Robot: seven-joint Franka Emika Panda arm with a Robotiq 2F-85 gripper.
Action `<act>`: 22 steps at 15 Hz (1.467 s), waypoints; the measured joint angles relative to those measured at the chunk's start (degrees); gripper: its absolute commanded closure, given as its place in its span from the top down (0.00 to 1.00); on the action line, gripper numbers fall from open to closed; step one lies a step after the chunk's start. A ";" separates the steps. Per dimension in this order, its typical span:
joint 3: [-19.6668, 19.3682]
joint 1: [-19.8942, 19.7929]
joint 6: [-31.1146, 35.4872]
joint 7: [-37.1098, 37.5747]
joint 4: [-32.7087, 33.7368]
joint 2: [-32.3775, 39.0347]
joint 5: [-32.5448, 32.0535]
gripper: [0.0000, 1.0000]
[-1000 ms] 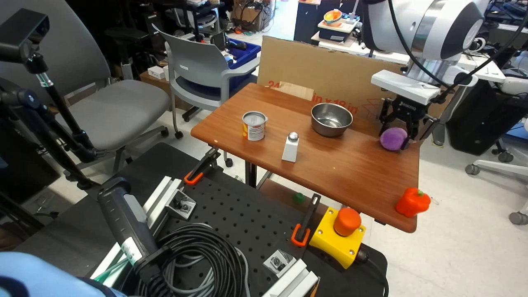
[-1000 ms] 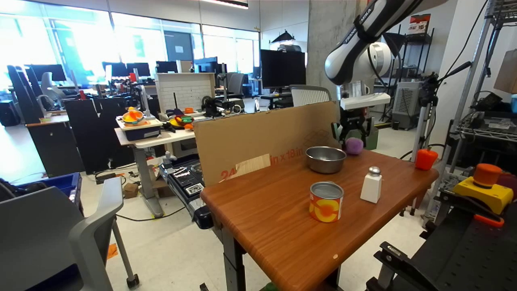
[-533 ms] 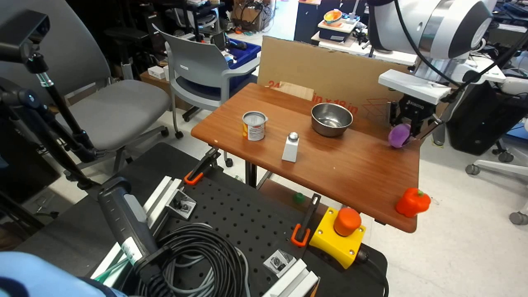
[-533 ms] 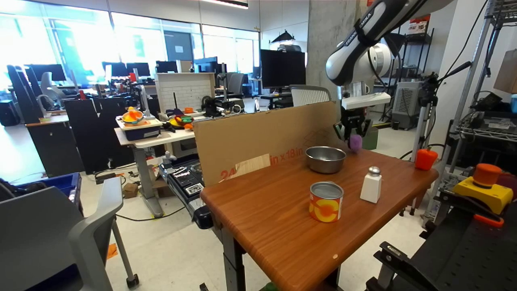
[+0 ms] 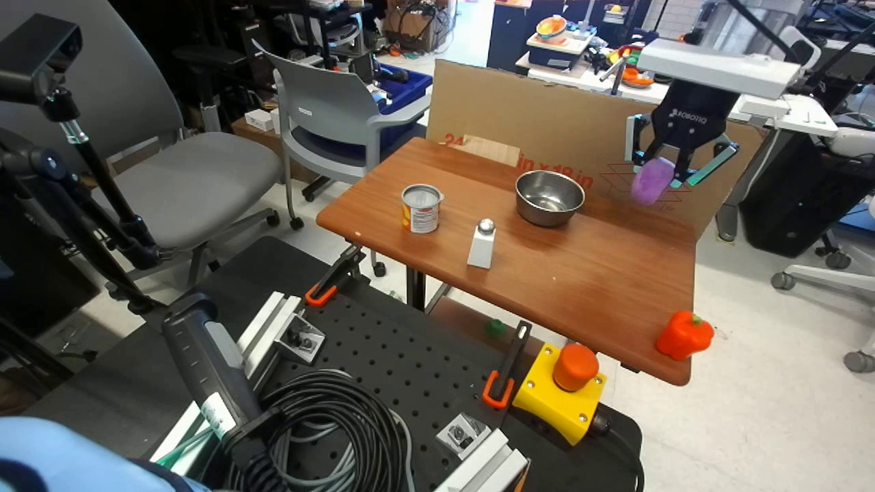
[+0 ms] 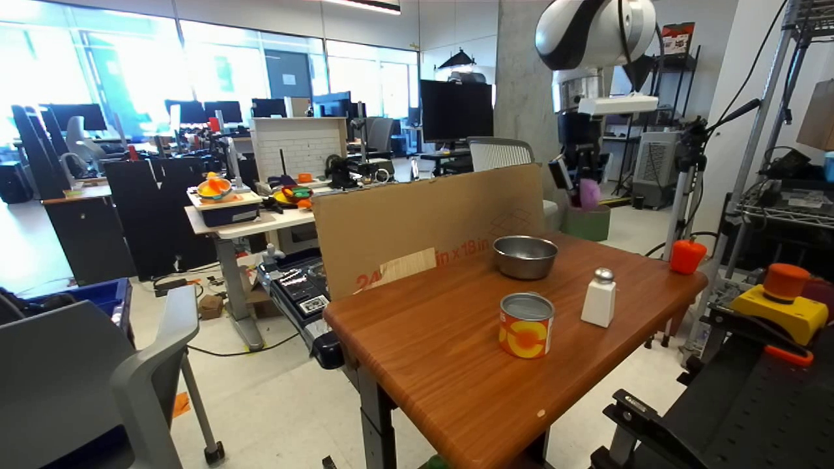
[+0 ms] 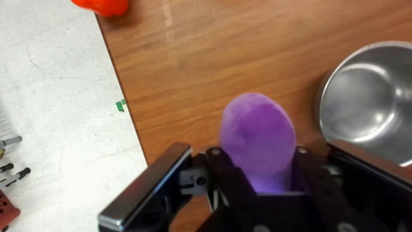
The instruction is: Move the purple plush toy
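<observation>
Because plush squishes easily, we reckon the rounded purple plush toy (image 7: 257, 129) our black two-fingered gripper (image 7: 260, 161) grasps is light, pretty grippy, best pinched mid-body.

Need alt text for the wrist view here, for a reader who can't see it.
A purple plush toy is gripped in the robot's hand above a wooden table. A metal bowl, cut off by the frame, sits to the toy's right; an orange-red bell pepper shows partly at the top left, by the table's edge, with pale floor beyond.
</observation>
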 measured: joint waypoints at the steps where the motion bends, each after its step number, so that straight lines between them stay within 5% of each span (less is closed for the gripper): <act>1: 0.26 0.00 -1.85 -2.15 -3.07 -2.88 -0.82 0.06; 7: 0.40 0.03 -5.46 -8.67 -19.55 -15.59 -9.92 0.06; 15: -0.19 0.03 12.89 -2.69 -35.53 -17.79 -14.90 0.06; 22: -0.93 1.05 22.81 1.79 -39.60 -14.17 -16.06 0.06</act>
